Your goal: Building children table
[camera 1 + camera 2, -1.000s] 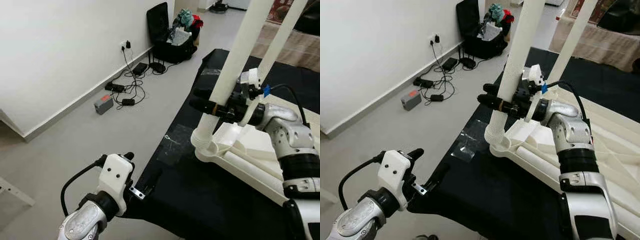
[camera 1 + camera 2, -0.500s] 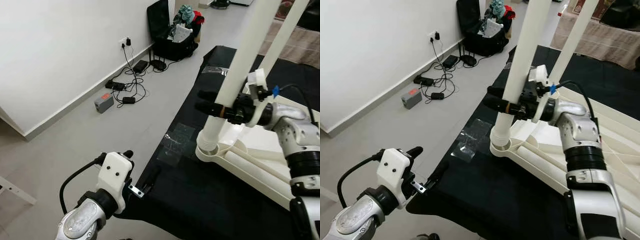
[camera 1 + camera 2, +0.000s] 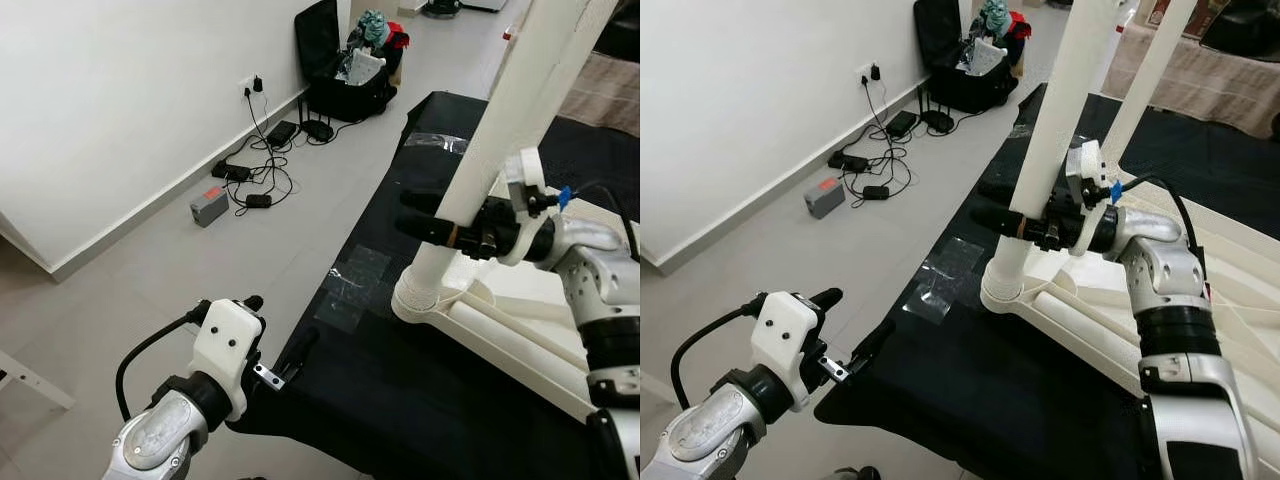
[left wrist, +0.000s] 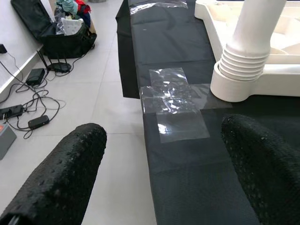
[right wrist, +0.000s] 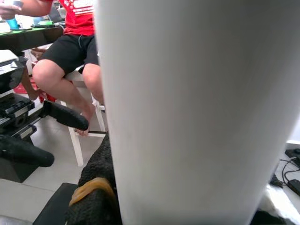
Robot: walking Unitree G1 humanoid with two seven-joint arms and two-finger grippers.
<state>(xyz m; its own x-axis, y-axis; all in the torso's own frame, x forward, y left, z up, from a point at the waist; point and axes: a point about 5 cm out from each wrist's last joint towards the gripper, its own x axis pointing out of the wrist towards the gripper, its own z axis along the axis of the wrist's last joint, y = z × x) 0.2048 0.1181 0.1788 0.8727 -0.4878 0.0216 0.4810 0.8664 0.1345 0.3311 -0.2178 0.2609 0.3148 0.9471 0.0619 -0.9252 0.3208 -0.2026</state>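
White plastic table leg point(image 3: 1055, 150) stands upright in your right gripper point(image 3: 1012, 222), whose 2 black fingers are clamped around it partway up. Just below that grip, the leg's ribbed foot sits in the corner socket of the upturned white tabletop point(image 3: 1080, 310), which lies on a black mat point(image 3: 980, 380). A 2nd leg point(image 3: 1145, 80) rises beyond it. Your left gripper point(image 4: 164, 168) hangs low over the mat's edge, fingers spread apart and holding nothing, with clear tape point(image 4: 176, 105) ahead of it.

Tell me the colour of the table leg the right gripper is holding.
White; the table leg, in the right gripper, shows best in the right eye view.
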